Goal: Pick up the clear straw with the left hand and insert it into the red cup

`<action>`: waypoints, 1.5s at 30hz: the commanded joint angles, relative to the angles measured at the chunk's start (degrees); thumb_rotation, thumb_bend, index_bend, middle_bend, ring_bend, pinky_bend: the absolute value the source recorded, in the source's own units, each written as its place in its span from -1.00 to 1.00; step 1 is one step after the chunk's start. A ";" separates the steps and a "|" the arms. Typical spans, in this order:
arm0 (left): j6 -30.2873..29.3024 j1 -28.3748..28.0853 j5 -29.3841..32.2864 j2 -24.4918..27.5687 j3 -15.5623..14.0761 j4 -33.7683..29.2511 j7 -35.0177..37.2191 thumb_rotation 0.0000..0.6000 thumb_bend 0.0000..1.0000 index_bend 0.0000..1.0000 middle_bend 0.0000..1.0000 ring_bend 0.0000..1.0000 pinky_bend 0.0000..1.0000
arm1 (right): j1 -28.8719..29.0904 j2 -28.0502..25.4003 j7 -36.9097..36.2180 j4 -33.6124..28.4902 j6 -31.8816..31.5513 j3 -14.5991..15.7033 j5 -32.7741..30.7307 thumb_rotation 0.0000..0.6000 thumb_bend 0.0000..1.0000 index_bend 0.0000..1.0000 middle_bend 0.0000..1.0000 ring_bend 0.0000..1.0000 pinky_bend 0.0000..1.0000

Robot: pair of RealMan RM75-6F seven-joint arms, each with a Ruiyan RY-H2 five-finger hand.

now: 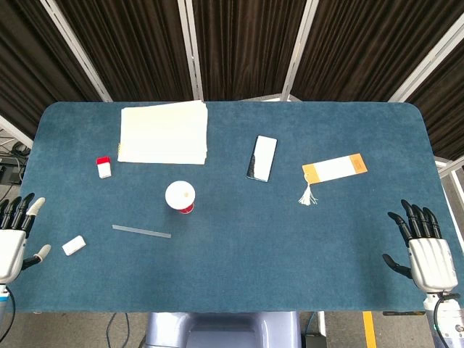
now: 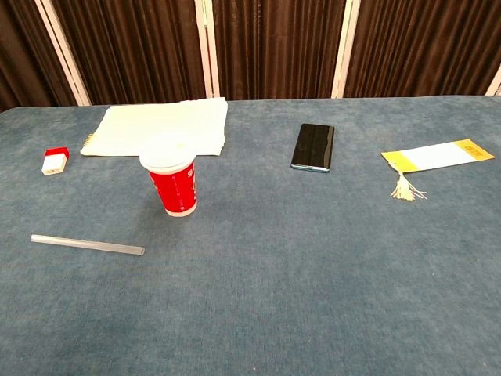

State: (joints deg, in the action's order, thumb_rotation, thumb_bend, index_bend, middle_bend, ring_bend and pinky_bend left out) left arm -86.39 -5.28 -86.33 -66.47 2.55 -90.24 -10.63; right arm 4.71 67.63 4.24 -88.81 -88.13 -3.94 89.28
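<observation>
The clear straw (image 1: 141, 231) (image 2: 88, 245) lies flat on the blue table, just front-left of the red cup. The red cup (image 1: 180, 197) (image 2: 174, 185) stands upright near the table's middle-left, capped by a white lid. My left hand (image 1: 13, 233) hovers at the table's left edge, fingers spread and holding nothing, well left of the straw. At the right edge my right hand (image 1: 424, 250) is likewise spread and empty. The chest view shows neither hand.
A stack of cream paper (image 1: 164, 132) (image 2: 160, 126) lies at the back left. A black phone (image 1: 262, 157) (image 2: 313, 146), a tasselled bookmark (image 1: 333, 170) (image 2: 434, 158), a small red-and-white box (image 1: 104, 167) (image 2: 55, 160) and a white eraser (image 1: 73, 246) lie around.
</observation>
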 commanded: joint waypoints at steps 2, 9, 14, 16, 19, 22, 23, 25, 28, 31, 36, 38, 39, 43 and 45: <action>0.06 0.03 0.09 0.07 -0.03 -0.22 -0.03 1.00 -0.57 -0.93 -1.00 -1.00 -1.00 | -0.04 -0.13 -0.03 -0.18 0.05 -0.01 -0.11 1.00 -0.72 -0.68 -1.00 -1.00 -1.00; 0.05 0.07 0.09 0.15 -0.11 -0.51 -0.30 1.00 -0.57 -0.93 -1.00 -1.00 -1.00 | -0.21 -0.36 -0.09 -0.51 -0.13 0.01 -0.14 1.00 -0.72 -0.68 -1.00 -1.00 -1.00; 0.69 -0.08 0.47 0.30 -0.15 -0.68 0.10 1.00 -0.57 -0.88 -1.00 -1.00 -1.00 | -0.15 -0.22 0.18 -0.46 0.04 -0.01 -0.26 1.00 -0.72 -0.68 -1.00 -1.00 -1.00; 1.03 -0.20 0.56 0.31 -0.20 -0.72 0.06 1.00 -0.57 -0.88 -1.00 -1.00 -1.00 | -0.12 -0.19 0.23 -0.47 0.16 -0.09 -0.47 1.00 -0.72 -0.68 -1.00 -1.00 -1.00; 1.58 -0.38 0.79 0.35 -0.26 -0.88 -0.02 1.00 -0.57 -0.88 -1.00 -1.00 -1.00 | -0.09 -0.12 0.20 -0.31 0.15 -0.21 -0.61 1.00 -0.72 -0.68 -1.00 -1.00 -1.00; 1.97 -0.50 0.87 0.51 -0.39 -1.18 -0.16 1.00 -0.57 -0.88 -1.00 -1.00 -1.00 | -0.16 -0.12 -0.06 -0.22 -0.03 -0.23 -0.55 1.00 -0.72 -0.68 -1.00 -1.00 -1.00; 2.09 -0.51 0.87 0.57 -0.47 -1.29 -0.22 1.00 -0.57 -0.87 -1.00 -1.00 -1.00 | -0.19 -0.16 -0.12 -0.20 -0.11 -0.22 -0.48 1.00 -0.72 -0.68 -1.00 -1.00 -1.00; 2.30 -0.51 0.87 0.70 -0.65 -1.53 -0.44 1.00 -0.57 -0.86 -1.00 -1.00 -1.00 | -0.25 -0.19 -0.22 -0.22 -0.30 -0.15 -0.26 1.00 -0.72 -0.68 -1.00 -1.00 -1.00; 2.90 -0.63 1.13 0.96 -0.81 -2.13 -0.54 1.00 -0.57 -0.78 -1.00 -1.00 -1.00 | -0.29 -0.22 -0.09 -0.36 -0.27 -0.03 -0.19 1.00 -0.72 -0.68 -1.00 -1.00 -1.00; 4.28 -1.03 2.17 1.24 -0.74 -3.41 -0.56 1.00 -0.55 -0.63 -1.00 -1.00 -1.00 | -0.30 -0.25 -0.16 -0.40 -0.28 0.02 -0.08 1.00 -0.72 -0.68 -1.00 -1.00 -1.00; 8.63 -3.51 4.96 0.94 0.36 -5.86 -3.10 1.00 -0.54 -0.33 -1.00 -1.00 -1.00 | -0.25 -0.34 -0.36 -0.47 0.04 0.11 -0.18 1.00 -0.72 -0.68 -1.00 -1.00 -1.00; 10.62 -5.22 6.01 -0.09 1.15 -6.28 -5.54 1.00 -0.54 -0.28 -1.00 -1.00 -1.00 | -0.30 -0.38 -0.32 -0.49 -0.10 0.08 -0.15 1.00 -0.72 -0.68 -1.00 -1.00 -1.00; 11.47 -5.91 6.48 -0.56 1.38 -6.46 -6.72 1.00 -0.53 -0.23 -1.00 -1.00 -1.00 | -0.33 -0.38 -0.35 -0.49 -0.14 0.08 -0.16 1.00 -0.72 -0.68 -1.00 -1.00 -1.00; 15.11 -8.91 8.73 -3.10 2.25 -6.97 -11.58 1.00 -0.48 -0.09 -1.00 -1.00 -1.00 | -0.38 -0.45 -0.53 -0.58 -0.10 0.04 -0.35 1.00 -0.72 -0.68 -1.00 -1.00 -1.00; 17.39 -10.68 10.63 -5.18 2.86 -6.64 -13.89 1.00 -0.45 -0.07 -1.00 -1.00 -1.00 | -0.40 -0.52 -0.80 -0.58 -0.09 -0.02 -0.46 1.00 -0.72 -0.68 -1.00 -1.00 -1.00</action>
State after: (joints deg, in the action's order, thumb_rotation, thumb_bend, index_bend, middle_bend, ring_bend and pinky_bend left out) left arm -71.37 -13.86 -77.89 -69.43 4.50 -96.82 -22.15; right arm 4.32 67.14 3.54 -89.39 -88.24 -3.94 88.86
